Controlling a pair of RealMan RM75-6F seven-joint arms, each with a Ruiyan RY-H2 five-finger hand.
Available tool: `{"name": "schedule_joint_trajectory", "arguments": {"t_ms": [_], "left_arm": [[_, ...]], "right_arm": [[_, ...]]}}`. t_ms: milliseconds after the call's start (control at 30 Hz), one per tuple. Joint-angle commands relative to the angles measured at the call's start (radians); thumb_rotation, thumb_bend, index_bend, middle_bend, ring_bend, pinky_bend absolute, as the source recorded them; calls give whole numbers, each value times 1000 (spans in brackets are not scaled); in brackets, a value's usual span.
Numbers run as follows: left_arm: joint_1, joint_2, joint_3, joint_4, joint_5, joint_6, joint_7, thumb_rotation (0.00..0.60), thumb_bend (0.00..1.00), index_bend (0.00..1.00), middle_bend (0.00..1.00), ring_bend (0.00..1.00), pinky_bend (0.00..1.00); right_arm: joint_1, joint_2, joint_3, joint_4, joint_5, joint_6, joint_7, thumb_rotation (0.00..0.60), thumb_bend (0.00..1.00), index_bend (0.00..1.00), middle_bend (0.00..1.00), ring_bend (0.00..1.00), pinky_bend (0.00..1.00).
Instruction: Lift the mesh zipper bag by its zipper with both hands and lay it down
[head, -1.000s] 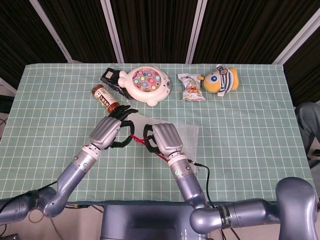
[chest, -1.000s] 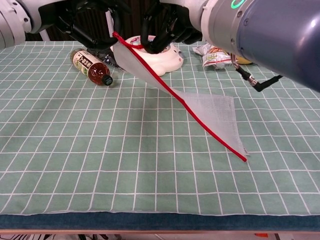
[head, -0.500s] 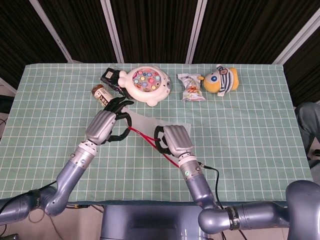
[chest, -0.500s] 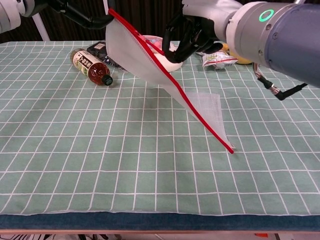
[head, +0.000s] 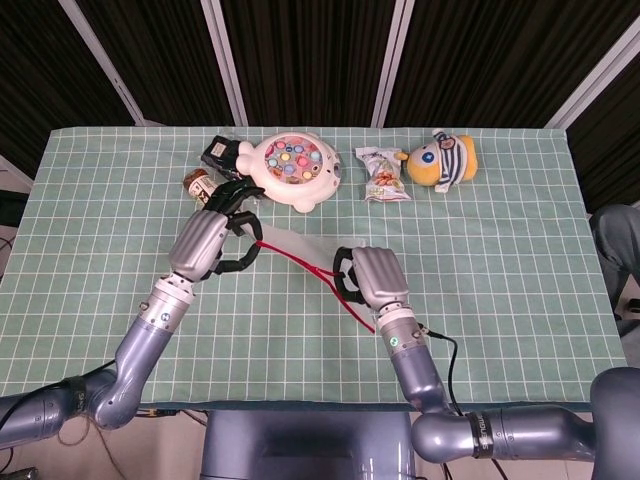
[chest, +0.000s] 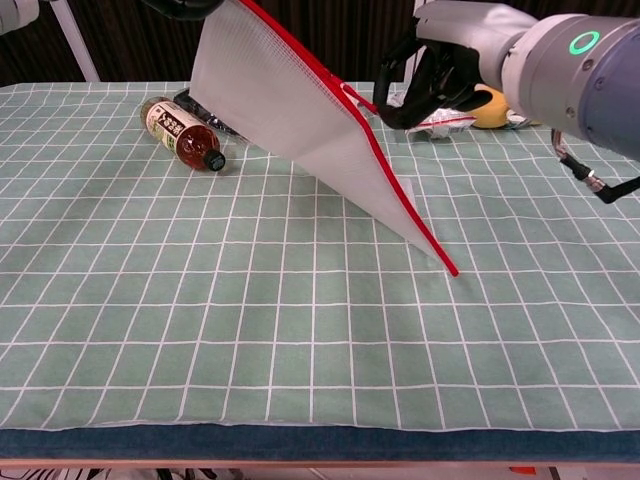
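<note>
Higher now, the mesh zipper bag (chest: 290, 110) hangs tilted — left hand (head: 208, 240) and right hand (head: 372, 280) pinch its red zipper (chest: 350, 105), one corner hanging above the table (chest: 200, 330); bottle (chest: 182, 133) label unreadable.

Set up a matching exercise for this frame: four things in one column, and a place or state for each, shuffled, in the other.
Things:
1. mesh bag
2. bottle
3. plush toy
4. snack packet

Places or states:
A. lying on its side on the cloth
B. hanging in the air from its red zipper
C. furthest right in the back row
D. between the fishing toy and the plush toy

Pairs: 1-B, 2-A, 3-C, 4-D
</note>
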Motion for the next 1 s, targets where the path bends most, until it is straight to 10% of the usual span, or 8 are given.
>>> {"name": "schedule_joint_trajectory", "arguments": {"t_ms": [33,1000], "left_arm": [[4,8,0,-5,5,3,-3,600,427,637,154,0,0],[50,68,12,-32,63,38,-66,600,427,639,154,0,0]], "right_arm": [[-10,20,8,19,8,-7,7,600,571,613,1000,1000,1000],[-123,209,32,152,73,-68,88,600,572,613,1000,1000,1000]]}}
